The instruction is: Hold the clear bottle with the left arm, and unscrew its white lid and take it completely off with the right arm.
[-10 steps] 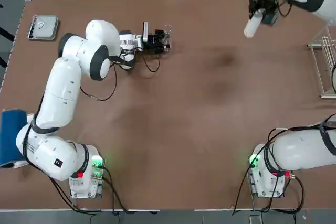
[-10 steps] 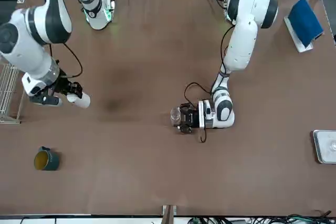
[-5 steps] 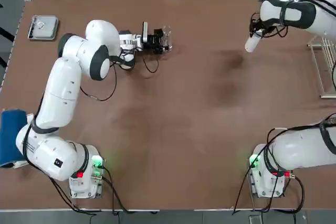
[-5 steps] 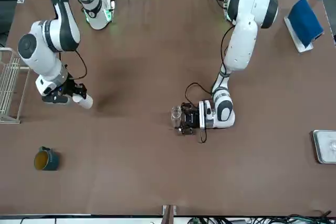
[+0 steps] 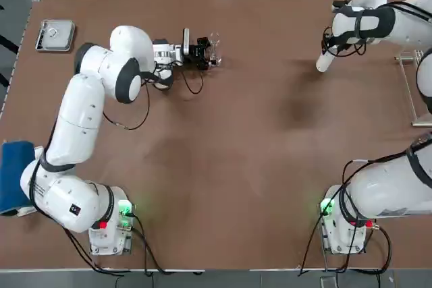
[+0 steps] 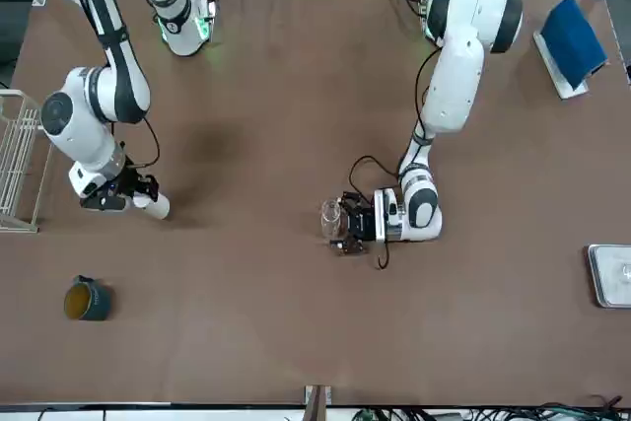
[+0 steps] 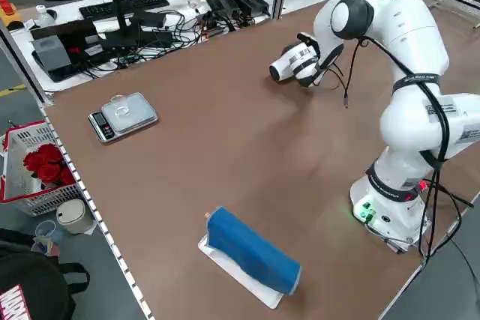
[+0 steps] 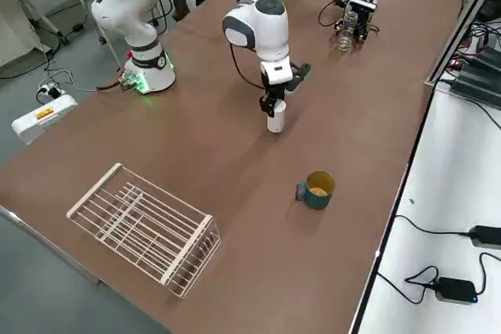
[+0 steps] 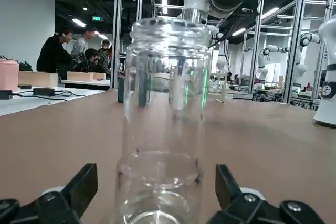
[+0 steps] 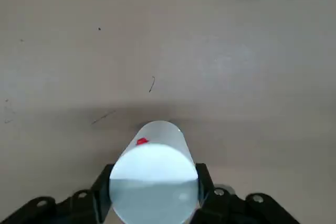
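The clear bottle (image 9: 165,119) stands upright and uncapped on the brown table, at the far left-centre in the top view (image 5: 214,40). My left gripper (image 5: 209,53) lies low on the table around its base, open, with a gap between each finger (image 9: 84,182) and the glass. Far to the right, my right gripper (image 5: 331,48) is shut on the white lid (image 5: 325,62). It holds the lid upright with its lower end at the table top (image 8: 275,120). The right wrist view shows the lid (image 10: 155,174) between the two fingers.
A teal cup (image 8: 316,189) stands near the far edge beyond the lid. A wire rack (image 8: 145,224) lies at the table's right edge. A small scale (image 5: 55,35) sits at the far left corner, and a blue roll (image 7: 251,249) at the near left edge. People stand beyond the table.
The left gripper has opened off the bottle, which stays standing. The right arm has swung round and lowered the lid to the table.
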